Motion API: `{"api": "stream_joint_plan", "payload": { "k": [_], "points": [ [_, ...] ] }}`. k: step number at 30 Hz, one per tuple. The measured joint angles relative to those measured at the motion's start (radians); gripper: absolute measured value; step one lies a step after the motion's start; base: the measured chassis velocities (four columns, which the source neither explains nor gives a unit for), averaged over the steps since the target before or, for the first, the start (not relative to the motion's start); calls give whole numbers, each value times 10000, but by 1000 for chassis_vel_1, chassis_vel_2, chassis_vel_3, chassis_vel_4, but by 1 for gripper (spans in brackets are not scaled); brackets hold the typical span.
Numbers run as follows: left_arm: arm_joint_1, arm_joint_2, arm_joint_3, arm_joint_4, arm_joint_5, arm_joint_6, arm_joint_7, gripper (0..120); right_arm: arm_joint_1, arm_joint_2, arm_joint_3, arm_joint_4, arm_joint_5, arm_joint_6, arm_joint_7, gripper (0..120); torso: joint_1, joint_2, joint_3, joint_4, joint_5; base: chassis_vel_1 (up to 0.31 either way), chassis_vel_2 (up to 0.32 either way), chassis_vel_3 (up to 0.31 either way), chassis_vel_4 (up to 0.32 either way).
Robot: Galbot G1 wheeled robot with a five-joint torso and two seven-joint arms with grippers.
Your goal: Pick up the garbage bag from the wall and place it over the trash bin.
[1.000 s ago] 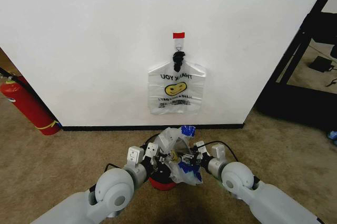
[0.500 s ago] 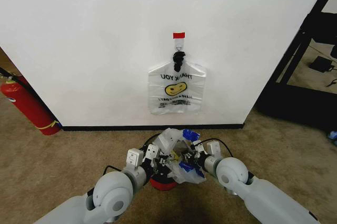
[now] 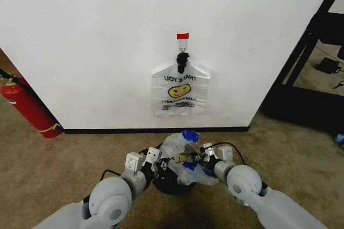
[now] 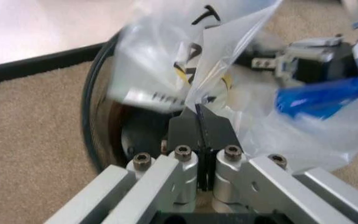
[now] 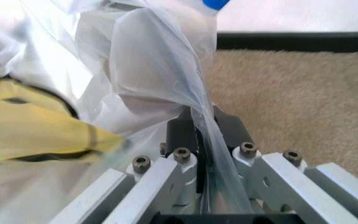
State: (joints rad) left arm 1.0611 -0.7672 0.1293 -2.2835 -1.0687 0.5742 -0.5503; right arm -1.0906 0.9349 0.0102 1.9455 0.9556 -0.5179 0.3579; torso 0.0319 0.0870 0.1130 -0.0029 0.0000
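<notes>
- Left gripper (image 4: 199,122): low over the carpet in front of the wall, at the near-left side of the trash bin; fingers pressed together on a fold of the garbage bag's film, as seen in the left wrist view.
- Right gripper (image 5: 199,135): at the bin's right side, lower than the left; fingers clamped on another strip of the same film, which runs up between them in the right wrist view.
- Garbage bag (image 3: 180,151): thin translucent white plastic, yellow smiley print and blue patches; held between both grippers, bunched above and partly across the bin's mouth, not spread flat.
- Trash bin (image 3: 172,183): round, black, on the carpet just short of the wall; dark rim (image 4: 95,93) visible under the bag in the left wrist view; largely covered by the plastic from the head view.
- Wall (image 3: 97,51): plain white, black baseboard; red tape strip (image 3: 183,36) above a black hook (image 3: 182,59).
- Second smiley bag (image 3: 180,92): no blue patches, hanging from the hook, untouched, well apart from the grippers.
- Fire extinguisher (image 3: 27,108): red, leaning at the wall's left end; not part of the job.
- Step in hand, as judged: placing stage, bag already off the wall and being fitted over the bin.
- Next move, as judged: left gripper lets go of the film and reaches for a new hold while the right keeps its grip; thin film liable to slip, bunch, or snag on the mesh.
</notes>
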Motion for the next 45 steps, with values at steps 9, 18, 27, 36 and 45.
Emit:
{"api": "stream_joint_plan", "payload": {
  "k": [9,18,27,36,45],
  "points": [
    [578,386,-740,-138,-69,33,142,0,-1394,409,1332,698,-241,238,-98,1,0,0,0,-6,-2,0,0,0,0],
    [1076,785,-1564,-1156,407,-115,767,20,-1996,946,1807,1013,-541,438,-80,1,-1,0,0,-3,-1,0,0,0,0],
    [289,2126,-1746,-2031,2986,-232,1537,54,-1803,1232,1935,925,-353,416,52,1,-1,0,-1,0,0,0,0,0,0],
    [-2342,2259,1079,-993,7042,-757,4405,88,-1755,1373,1769,680,-591,380,94,1,0,0,1,0,-1,0,0,0,0],
    [-6939,1010,4957,311,4933,-182,3853,100,-1797,1513,1967,511,-854,398,49,1,1,0,2,-6,0,0,0,0,0]
  ]
}}
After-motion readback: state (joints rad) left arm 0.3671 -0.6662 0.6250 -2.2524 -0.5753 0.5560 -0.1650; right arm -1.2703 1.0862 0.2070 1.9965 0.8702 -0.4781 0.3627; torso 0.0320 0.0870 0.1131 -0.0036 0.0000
